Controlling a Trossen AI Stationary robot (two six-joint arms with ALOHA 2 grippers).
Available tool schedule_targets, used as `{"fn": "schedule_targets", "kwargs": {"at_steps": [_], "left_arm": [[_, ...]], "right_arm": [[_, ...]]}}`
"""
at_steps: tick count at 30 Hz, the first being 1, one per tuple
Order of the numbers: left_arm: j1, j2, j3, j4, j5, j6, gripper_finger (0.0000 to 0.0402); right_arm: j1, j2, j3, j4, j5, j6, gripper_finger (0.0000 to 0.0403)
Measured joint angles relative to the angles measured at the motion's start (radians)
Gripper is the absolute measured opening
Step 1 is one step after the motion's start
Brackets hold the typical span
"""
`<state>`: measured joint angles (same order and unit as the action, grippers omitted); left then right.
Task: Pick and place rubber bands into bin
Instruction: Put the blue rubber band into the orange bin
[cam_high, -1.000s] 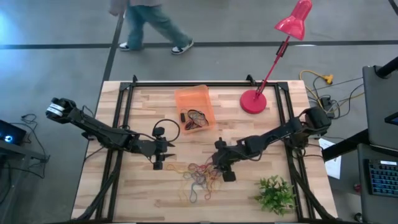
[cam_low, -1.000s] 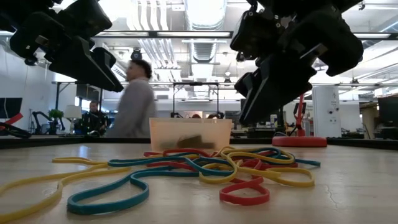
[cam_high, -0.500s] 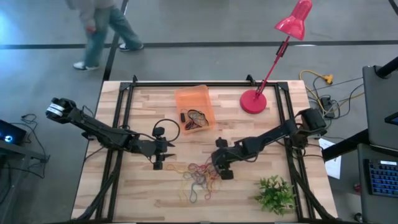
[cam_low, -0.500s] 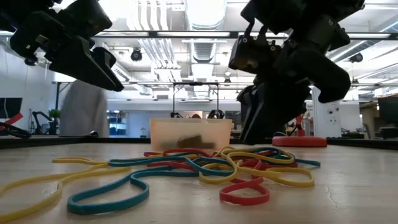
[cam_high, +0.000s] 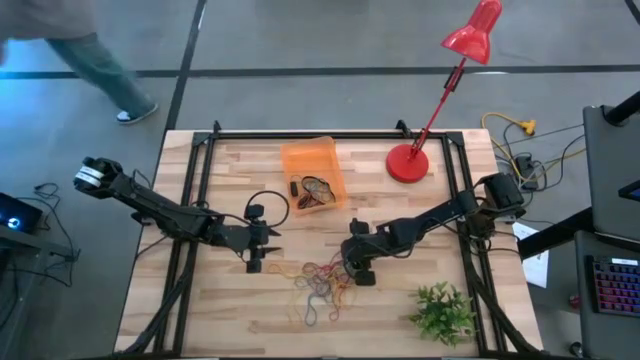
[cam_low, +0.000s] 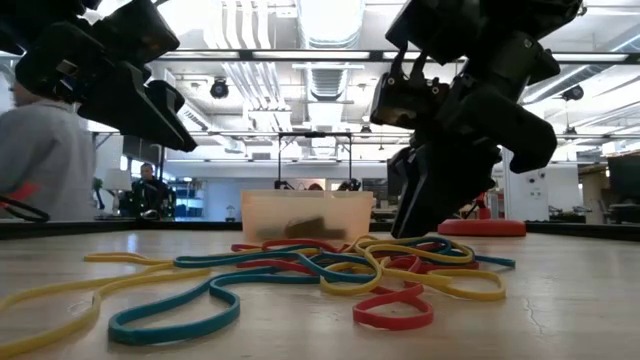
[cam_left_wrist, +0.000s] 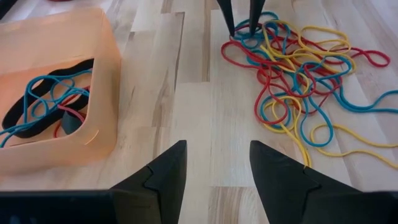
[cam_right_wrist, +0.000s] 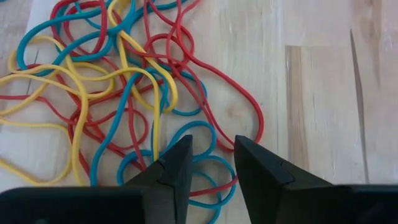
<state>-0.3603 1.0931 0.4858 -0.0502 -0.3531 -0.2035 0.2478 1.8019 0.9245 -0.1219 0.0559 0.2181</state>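
High view: thin rubber bands (cam_high: 322, 283) tangled; translucent orange bin (cam_high: 312, 175).

A grey concrete floor (cam_high: 330, 40) crossed by dark lines surrounds the light wooden counter (cam_high: 400, 220). A person (cam_high: 80, 50) walks past its far corner. In the low view, bright ceiling lights (cam_low: 320, 20) and ducts run overhead, and a seated person (cam_low: 148, 188) shows far back. A keyboard (cam_high: 612, 285) lies on a side desk.
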Motion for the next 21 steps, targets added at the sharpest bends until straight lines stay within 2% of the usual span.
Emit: {"fn": "schedule_targets", "kwargs": {"at_steps": [9,21], "left_arm": [[0.0,0.0,0.0,0.016,0.0,0.0,0.016],[0.0,0.0,-0.001,0.016,0.0,0.0,0.016]], "right_arm": [[0.001,0.0,-0.002,0.009,-0.011,0.019,0.0118],[0.003,0.001,-0.002,0.023,-0.012,0.045,0.01]]}}
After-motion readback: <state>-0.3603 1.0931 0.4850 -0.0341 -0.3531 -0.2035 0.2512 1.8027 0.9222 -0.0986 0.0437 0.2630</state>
